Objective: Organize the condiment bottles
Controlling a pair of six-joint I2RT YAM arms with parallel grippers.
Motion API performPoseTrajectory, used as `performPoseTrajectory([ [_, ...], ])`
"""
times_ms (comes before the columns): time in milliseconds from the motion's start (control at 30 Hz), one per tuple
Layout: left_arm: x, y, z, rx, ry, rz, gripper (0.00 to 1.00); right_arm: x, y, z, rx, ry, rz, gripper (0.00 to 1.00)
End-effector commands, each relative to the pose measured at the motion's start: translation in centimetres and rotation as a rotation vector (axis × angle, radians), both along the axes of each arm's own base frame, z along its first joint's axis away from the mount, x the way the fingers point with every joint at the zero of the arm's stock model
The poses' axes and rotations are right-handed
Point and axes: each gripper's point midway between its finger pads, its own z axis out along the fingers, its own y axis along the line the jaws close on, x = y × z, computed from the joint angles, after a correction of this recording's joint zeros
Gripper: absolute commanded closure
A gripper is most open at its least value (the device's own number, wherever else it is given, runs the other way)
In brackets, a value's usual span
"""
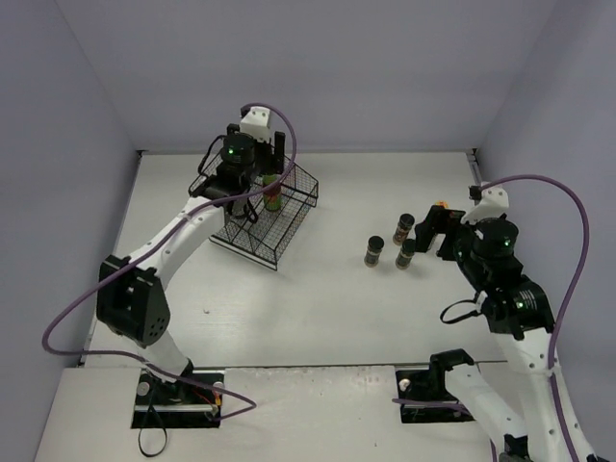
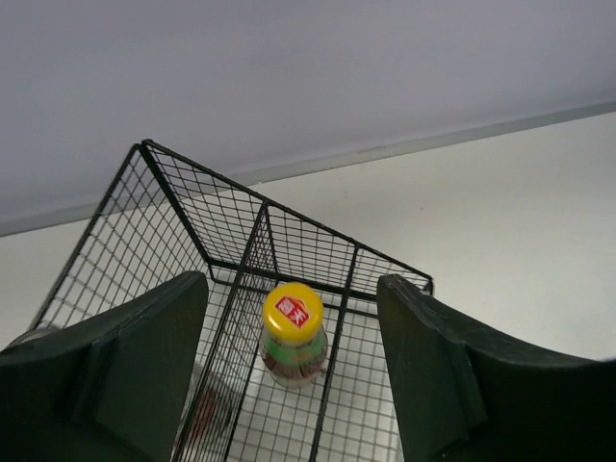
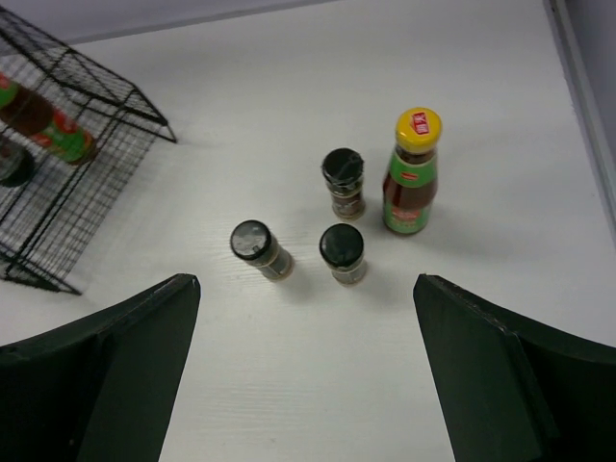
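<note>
A yellow-capped bottle with a red and green label stands upright in a compartment of the black wire basket. My left gripper hovers open just above it, one finger on each side and touching nothing. A clear bottle with some red shows blurred in the compartment to its left. On the table stand three short dark jars and a second yellow-capped bottle. My right gripper is open and empty, above and short of them.
The basket stands at the back left of the table with my left gripper over it. The jars stand right of centre, beside my right gripper. Walls close the table at the back and on both sides.
</note>
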Motion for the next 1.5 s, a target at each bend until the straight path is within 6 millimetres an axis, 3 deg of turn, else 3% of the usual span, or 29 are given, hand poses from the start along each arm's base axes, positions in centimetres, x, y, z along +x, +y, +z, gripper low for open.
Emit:
performPoseTrajectory([
  [0,-4.1,1.2,9.7,-0.132,-0.107,-0.026,0.3,2.7,-2.2,1.8,0.0,-0.05,-0.176,0.0],
  [33,-4.8,1.2,9.9,-0.152,-0.093,-0.034,0.3,3.4,-2.3,1.1,-0.005,-0.023,-0.198,0.0],
  [67,-5.9,1.1,8.7,-0.143,-0.026,-0.057,0.3,3.9,-2.5,0.9,-0.006,-0.014,-0.214,0.0],
  [100,-7.1,1.3,9.3,-0.156,-0.017,-0.07,0.29,4.3,-2.5,0.7,-0.002,-0.005,-0.226,0.0],
  [167,-8.6,1.6,7.9,-0.164,0.043,-0.076,0.29,5.7,-2.2,0.0,-0.009,0.023,-0.23,0.0],
  [233,-10.7,1.3,8.5,-0.18,0.035,-0.136,0.29,6.9,-2.3,-0.6,-0.012,0.034,-0.249,0.0],
  [267,-11.3,1.5,6.9,-0.17,0.065,-0.14,0.3,7.3,-2.3,-0.8,-0.017,0.032,-0.253,0.0],
  [300,-12.3,1.8,7.4,-0.172,0.049,-0.151,0.3,7.6,-2.4,-0.9,-0.023,0.03,-0.257,0.01],
  [367,-13.3,2.4,5.8,-0.138,0.075,-0.154,0.29,8.3,-2.9,-1.6,-0.049,0.021,-0.286,0.01],
  [600,-16.8,4.3,3.6,-0.094,0.092,-0.155,0.3,9.5,-4.3,-4.5,-0.09,0.051,-0.307,0.06],
  [767,-16.1,4.0,4.5,-0.093,0.072,-0.159,0.29,10.7,-5.4,-6.2,-0.084,0.066,-0.324,0.07],
  [800,-15.8,3.8,6.1,-0.11,0.043,-0.163,0.29,11.0,-5.5,-6.7,-0.083,0.067,-0.322,0.07],
  [867,-14.8,3.0,6.5,-0.12,0.042,-0.172,0.29,11.3,-5.8,-7.1,-0.085,0.065,-0.317,0.08],
  [900,-14.4,2.8,7.8,-0.138,0.012,-0.175,0.29,11.7,-5.8,-7.4,-0.08,0.057,-0.312,0.08],
  [1100,-12.5,1.7,9.6,-0.162,-0.039,-0.19,0.29,12.8,-6.4,-8.6,-0.056,0.039,-0.305,0.1],
  [1467,-9.8,3.2,11.3,-0.263,-0.071,-0.176,0.29,14.6,-6.7,-10.6,-0.06,0.04,-0.297,0.2],
])
